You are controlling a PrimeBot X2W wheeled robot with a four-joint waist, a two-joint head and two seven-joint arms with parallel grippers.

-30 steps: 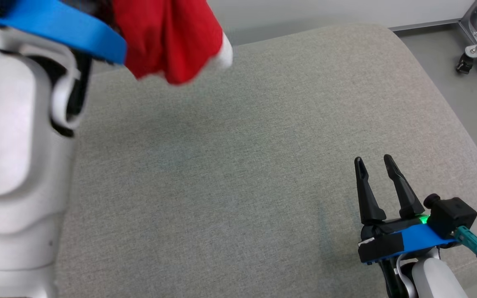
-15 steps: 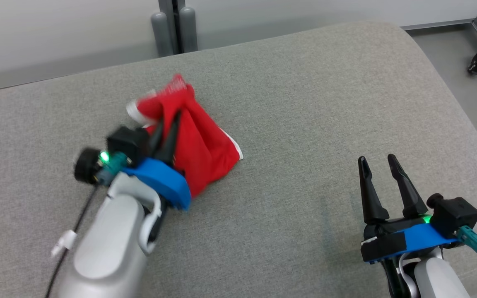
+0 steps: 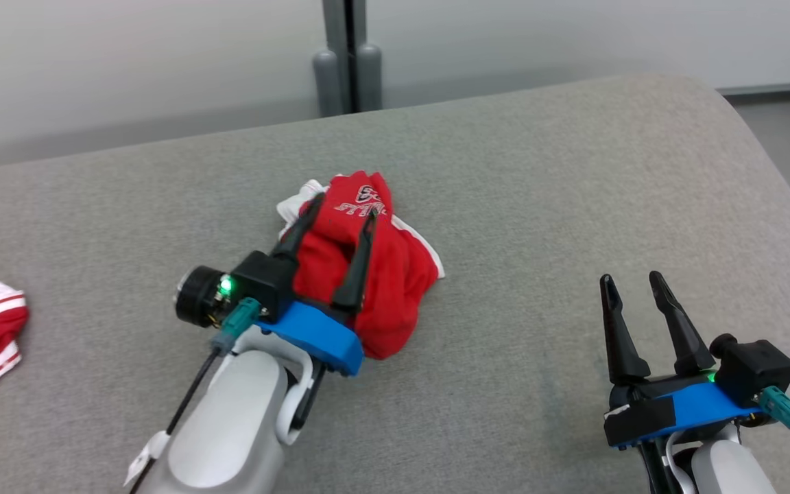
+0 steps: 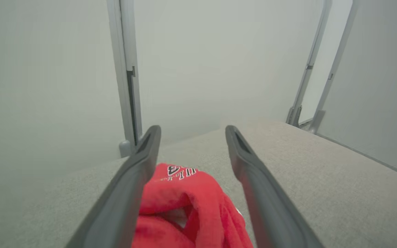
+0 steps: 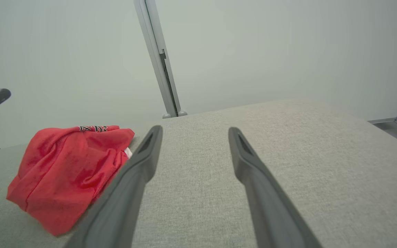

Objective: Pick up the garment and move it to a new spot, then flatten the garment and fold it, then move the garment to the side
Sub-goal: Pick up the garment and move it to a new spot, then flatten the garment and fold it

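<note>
Looking down from the head view, you see the red garment (image 3: pixel 395 274) lying crumpled on the grey bench (image 3: pixel 539 206), left of centre. Its long axis runs from near you toward the far edge, leaning slightly left. White and black lettering sits on its far end, too small to read. Your left end effector (image 3: pixel 342 211) straddles the heap with its fingers spread, released; about two seconds ago they were pinched on the cloth. Your right end effector (image 3: pixel 632 280) hovers spread and empty, well apart.
</note>
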